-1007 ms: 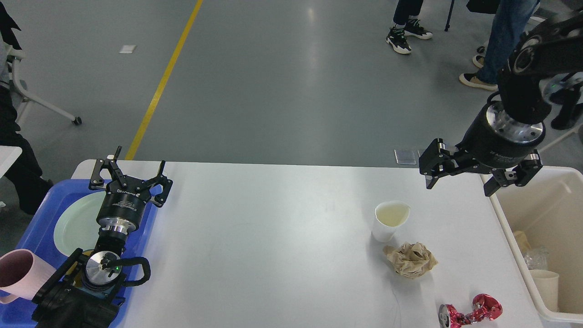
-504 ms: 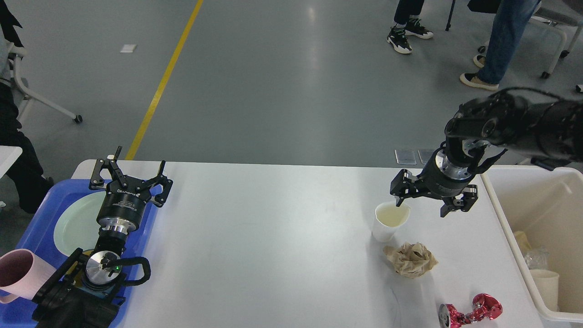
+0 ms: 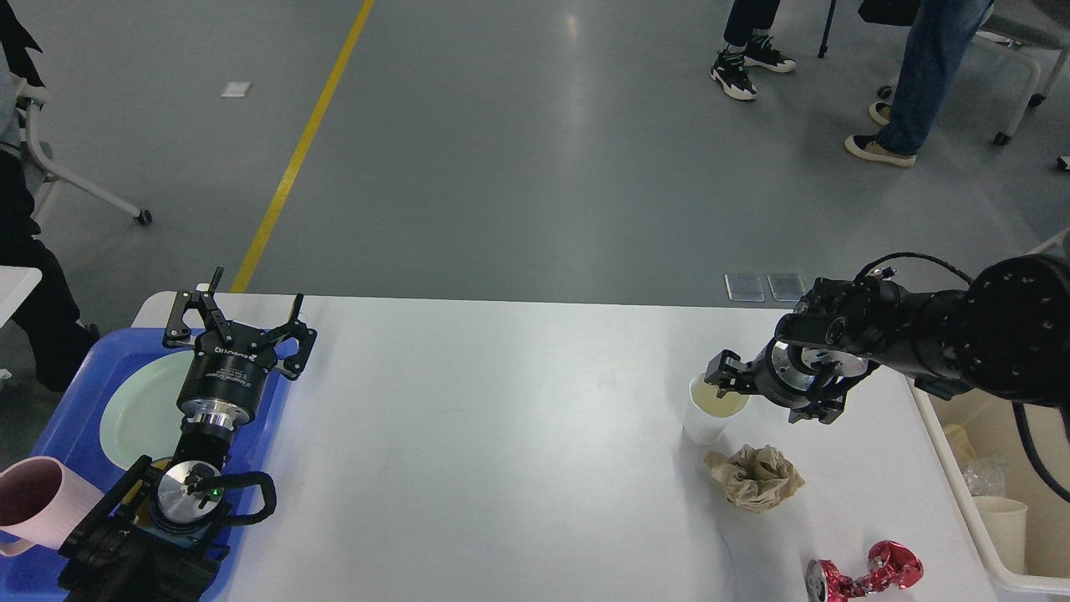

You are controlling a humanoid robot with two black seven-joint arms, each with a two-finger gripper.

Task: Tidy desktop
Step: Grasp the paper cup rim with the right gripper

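Observation:
The white desktop (image 3: 501,435) fills the lower view. On its right part stand a white paper cup (image 3: 705,420), a crumpled brown paper ball (image 3: 755,477) and a crushed red can (image 3: 865,570). My right gripper (image 3: 765,391) is open and low at the cup's far right rim, one finger over the rim and the other to the cup's right. My left gripper (image 3: 238,313) is open and empty above the far right edge of the blue tray (image 3: 71,401).
The tray holds a pale green plate (image 3: 134,414) and a pink mug (image 3: 33,506). A cream bin (image 3: 961,493) at the table's right end holds a paper cup (image 3: 1001,520) and clear litter. People's feet (image 3: 736,75) and chair legs are on the floor behind.
My right arm has come down and to the left from above the bin's corner to the paper cup's rim. The left arm and the litter have not moved.

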